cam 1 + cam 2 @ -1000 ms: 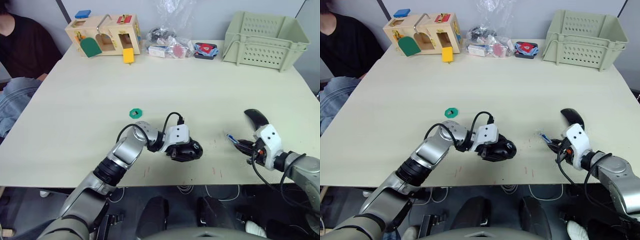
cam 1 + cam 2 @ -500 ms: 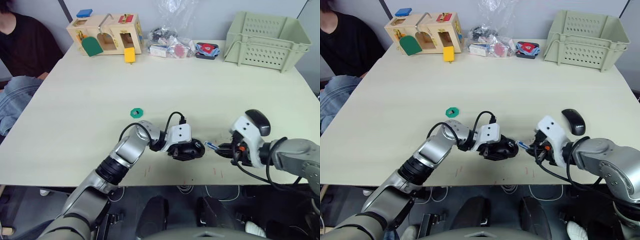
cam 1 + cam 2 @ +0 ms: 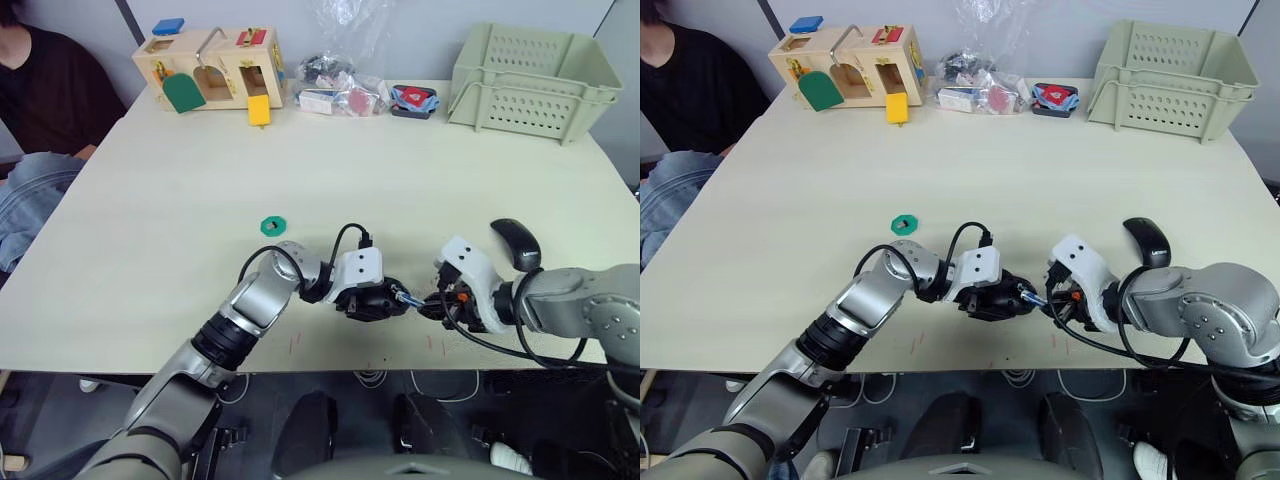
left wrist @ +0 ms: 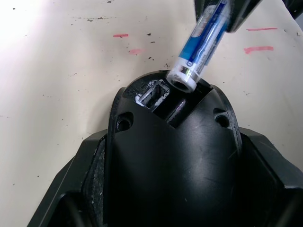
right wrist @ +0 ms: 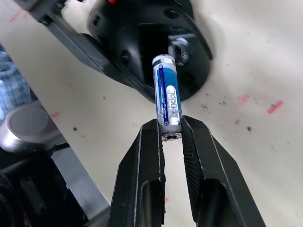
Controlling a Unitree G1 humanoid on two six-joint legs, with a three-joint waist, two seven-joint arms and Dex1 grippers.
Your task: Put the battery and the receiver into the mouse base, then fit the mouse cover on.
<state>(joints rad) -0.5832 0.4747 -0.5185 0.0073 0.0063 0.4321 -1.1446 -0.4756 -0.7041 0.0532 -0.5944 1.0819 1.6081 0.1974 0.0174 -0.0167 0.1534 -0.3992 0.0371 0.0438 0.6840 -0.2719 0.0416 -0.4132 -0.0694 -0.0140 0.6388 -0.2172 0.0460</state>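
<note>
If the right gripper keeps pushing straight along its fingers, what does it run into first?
Most likely the mouse base. The right gripper holds the battery pointing at the base's open end, held by the left gripper. The battery's tip looks at the slot; actual contact is unclear.

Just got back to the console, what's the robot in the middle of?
The left end effector holds the mouse base on the table. The right end effector grips the battery by one end, its free tip at the base's open slot, not seated. The mouse cover lies beside the right arm.
</note>
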